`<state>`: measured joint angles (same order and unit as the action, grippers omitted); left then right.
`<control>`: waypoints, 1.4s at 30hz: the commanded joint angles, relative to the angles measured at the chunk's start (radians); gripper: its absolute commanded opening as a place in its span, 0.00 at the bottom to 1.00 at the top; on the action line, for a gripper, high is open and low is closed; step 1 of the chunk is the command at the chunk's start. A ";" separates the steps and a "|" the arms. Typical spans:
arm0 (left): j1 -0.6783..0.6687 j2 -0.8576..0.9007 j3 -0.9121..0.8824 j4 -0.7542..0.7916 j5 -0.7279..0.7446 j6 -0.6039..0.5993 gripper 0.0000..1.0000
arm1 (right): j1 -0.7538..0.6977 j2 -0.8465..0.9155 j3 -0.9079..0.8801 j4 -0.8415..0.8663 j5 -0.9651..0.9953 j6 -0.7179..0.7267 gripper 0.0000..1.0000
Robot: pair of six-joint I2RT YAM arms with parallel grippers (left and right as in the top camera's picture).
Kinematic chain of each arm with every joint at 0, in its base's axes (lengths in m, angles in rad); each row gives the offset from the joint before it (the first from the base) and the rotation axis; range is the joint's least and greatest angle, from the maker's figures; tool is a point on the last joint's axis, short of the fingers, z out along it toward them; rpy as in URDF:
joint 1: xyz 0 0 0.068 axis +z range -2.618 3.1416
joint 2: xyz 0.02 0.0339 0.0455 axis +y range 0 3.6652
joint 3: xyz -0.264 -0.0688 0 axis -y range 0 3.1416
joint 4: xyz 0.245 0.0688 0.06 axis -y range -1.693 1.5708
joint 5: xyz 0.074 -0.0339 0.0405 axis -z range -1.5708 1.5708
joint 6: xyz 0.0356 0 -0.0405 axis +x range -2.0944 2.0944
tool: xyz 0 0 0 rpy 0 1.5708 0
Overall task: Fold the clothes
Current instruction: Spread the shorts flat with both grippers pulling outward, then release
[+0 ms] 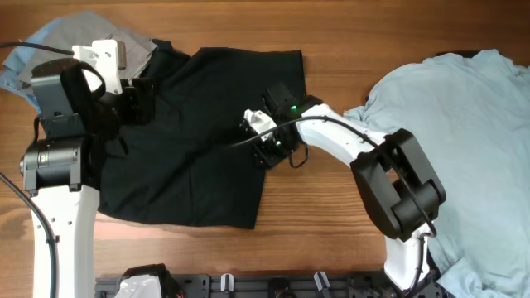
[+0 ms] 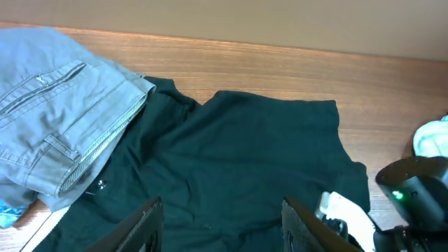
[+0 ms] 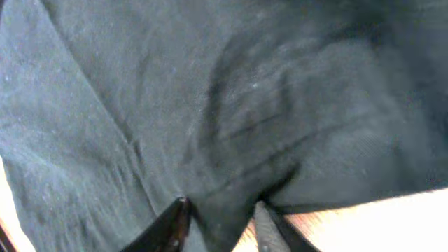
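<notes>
One soft, creased black garment (image 1: 190, 141) lies roughly rectangular.

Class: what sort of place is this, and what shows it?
Probably a robotics lab bench: left arm and right arm mounted at a wooden table, with a black garment and pale T-shirt laid out.

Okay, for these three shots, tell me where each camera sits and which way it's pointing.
Overhead: above the table, looking straight down; both arms show, left gripper and right gripper over the black garment.
Left wrist: raised above the table on the left arm, facing across the black garment toward the right gripper; own open fingers at bottom.
Right wrist: close over the black garment's edge; own fingers flank bunched fabric.
Shared: all three show the black garment.
</notes>
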<state>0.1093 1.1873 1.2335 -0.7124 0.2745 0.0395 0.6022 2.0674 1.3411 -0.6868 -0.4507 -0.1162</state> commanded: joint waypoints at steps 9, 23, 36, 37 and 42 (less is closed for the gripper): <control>0.001 -0.020 -0.001 -0.006 -0.006 0.005 0.55 | -0.188 -0.006 -0.018 -0.476 0.818 0.470 0.04; -0.114 0.526 -0.006 0.137 -0.006 0.095 0.04 | -0.264 -0.248 -0.018 -0.409 0.681 0.434 0.04; -0.043 0.838 -0.006 0.496 -0.302 0.002 0.04 | -0.319 -0.290 -0.156 -0.422 0.632 0.459 0.67; -0.020 0.837 0.001 0.500 -0.282 -0.023 0.04 | -0.338 -0.292 -0.156 -0.425 0.617 0.457 0.68; 0.008 0.714 0.024 0.444 -0.056 -0.021 0.14 | -0.453 -0.294 -0.156 -0.365 0.312 0.349 0.67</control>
<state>0.1287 2.0102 1.2335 -0.2474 0.0940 0.0368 0.1909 1.7893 1.1839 -1.0988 0.0433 0.2844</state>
